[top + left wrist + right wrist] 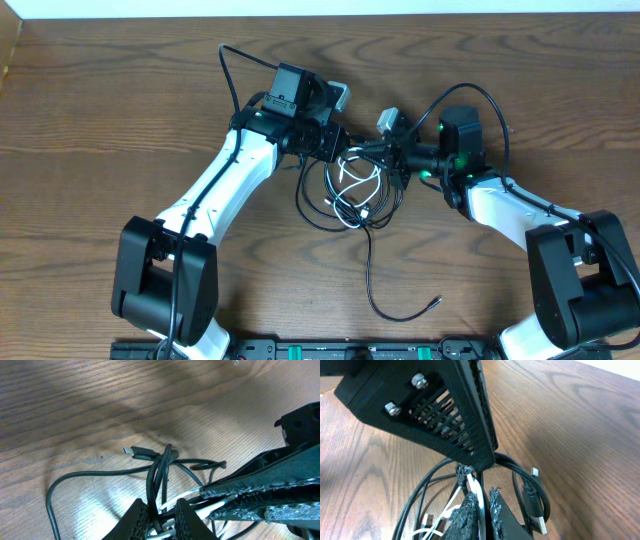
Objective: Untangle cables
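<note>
Brown wooden desk (100,120) held the cables (355,190) bunched as one knot near its middle. Left pincer (161,512) was clamped on a black and white bunch, right pincer (480,502) on the white cord (474,485). Untangling looked barely begun: nothing lay separated yet.

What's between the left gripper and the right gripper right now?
The knot of cables, black cords plus a white one, fills the gap between left gripper and right gripper, seen in the overhead view.
</note>
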Controlling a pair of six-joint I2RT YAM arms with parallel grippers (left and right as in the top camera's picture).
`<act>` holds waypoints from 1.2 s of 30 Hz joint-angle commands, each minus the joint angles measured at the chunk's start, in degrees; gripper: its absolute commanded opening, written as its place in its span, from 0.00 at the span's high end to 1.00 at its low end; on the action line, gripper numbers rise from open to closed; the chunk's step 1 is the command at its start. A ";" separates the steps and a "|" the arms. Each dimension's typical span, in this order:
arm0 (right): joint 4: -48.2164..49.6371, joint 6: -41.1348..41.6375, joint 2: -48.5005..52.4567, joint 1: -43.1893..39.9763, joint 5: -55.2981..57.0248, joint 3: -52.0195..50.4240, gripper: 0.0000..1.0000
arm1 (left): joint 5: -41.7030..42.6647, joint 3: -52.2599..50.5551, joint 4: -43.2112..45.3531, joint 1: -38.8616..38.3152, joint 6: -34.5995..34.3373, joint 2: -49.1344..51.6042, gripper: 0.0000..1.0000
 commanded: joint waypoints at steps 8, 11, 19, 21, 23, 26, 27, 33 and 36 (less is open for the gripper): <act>-3.65 -0.26 -1.42 0.28 -2.36 -0.15 0.96 | 0.09 -0.02 0.57 0.13 0.09 -1.38 0.87; -3.67 -0.26 -1.42 0.28 -2.21 -0.15 0.95 | 0.11 -0.02 0.92 0.13 -0.13 -1.38 0.87; -12.81 -0.28 -1.42 0.28 5.40 -0.15 0.97 | 0.09 -0.02 2.25 0.13 -0.09 -1.38 0.57; -15.80 -0.28 -1.42 0.28 7.17 -0.15 0.96 | 0.09 -0.02 2.47 0.13 -0.09 -1.38 0.46; -18.86 -0.28 -1.42 0.37 10.40 -0.15 0.96 | 0.09 -0.02 2.64 0.13 -0.09 -1.40 0.40; -23.65 -0.28 -1.42 0.83 16.41 -0.20 0.87 | 0.09 -0.02 2.71 0.13 -0.09 -1.40 0.38; -24.98 -0.28 -1.42 1.01 18.29 -0.20 0.80 | 0.09 -0.02 2.71 0.13 -0.11 -1.38 0.38; -26.49 -0.28 -1.42 1.44 24.52 -0.20 0.01 | 0.09 -0.02 2.71 0.13 -0.09 -1.38 0.37; -24.83 -0.28 -1.42 1.44 27.26 -0.20 0.01 | 0.09 -0.02 2.69 0.13 -0.11 -1.38 0.37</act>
